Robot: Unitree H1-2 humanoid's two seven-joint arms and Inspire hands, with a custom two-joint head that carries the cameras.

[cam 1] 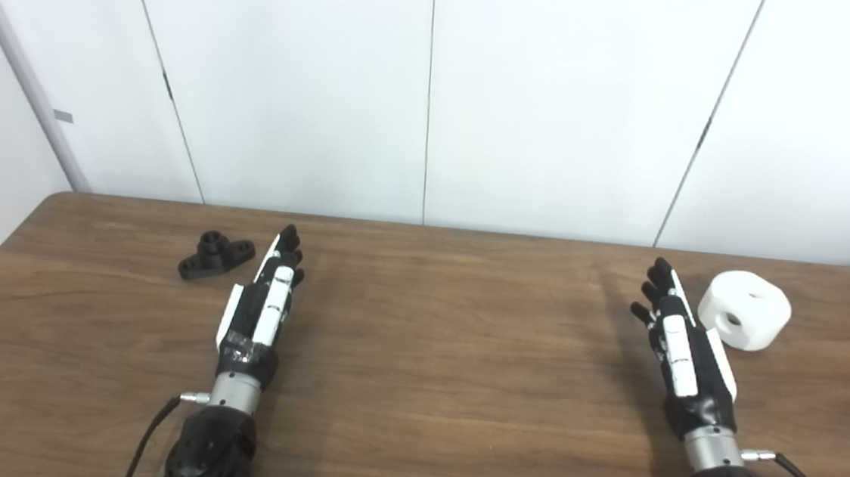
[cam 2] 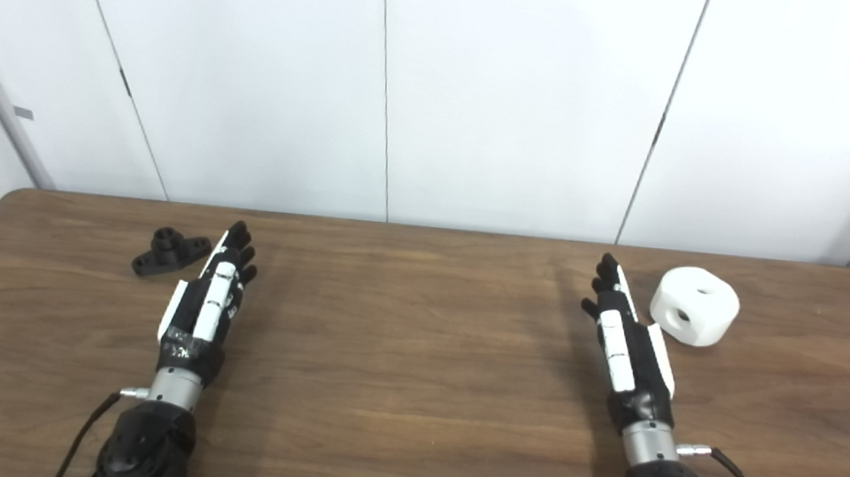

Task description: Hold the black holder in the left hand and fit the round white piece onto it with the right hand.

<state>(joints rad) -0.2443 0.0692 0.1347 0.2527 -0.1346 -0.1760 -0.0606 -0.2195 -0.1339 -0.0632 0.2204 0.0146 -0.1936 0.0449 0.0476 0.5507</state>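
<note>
step: nothing is being held yet, pick-up seems not begun | left hand (cam 1: 262, 298) is lying beside black holder (cam 1: 216, 255) on counter (cam 1: 443, 392), fingers stretched, empty | right hand (cam 1: 678, 342) is resting beside white piece (cam 1: 744, 309), fingers spread, empty | next: left hand probably needs reaching leftward for the holder first

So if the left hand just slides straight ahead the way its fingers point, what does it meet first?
Probably nothing on the table: the left hand points toward the far edge, passing just right of the black holder. Its fingers look close to the holder's end, so a brush is possible.
</note>
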